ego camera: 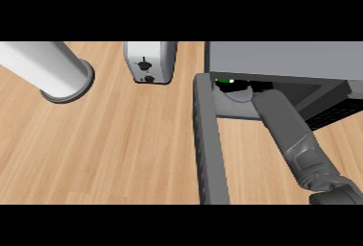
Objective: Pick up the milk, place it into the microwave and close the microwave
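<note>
On the left of the wooden tabletop (106, 144) a tall grey cylinder (50, 69) is standing, and just right of it a toaster (150, 61) is sitting near the far edge. Neither is playing any part here. The left robot hand is not showing anywhere.

Further right, the microwave door (211, 144) is swinging wide open toward the viewer, edge-on. Behind it the microwave (284, 57) is gaping, and the right forearm is reaching into its cavity. The right robot hand (264, 87) is lying deep in the shadow there; whether its fingers are curled or straight cannot be told.

The milk (228, 82) is sitting inside the microwave, at the left front of the cavity, on what is looking like the round turntable (239, 94). Only a white patch with a green top is showing, right beside the hand.

Judging by the sort of thing it is, the carton is probably light and fairly stiff, with smooth sides that could be slipping; taking it round the middle of the body would be suiting best, as a high hold may be tipping it.
</note>
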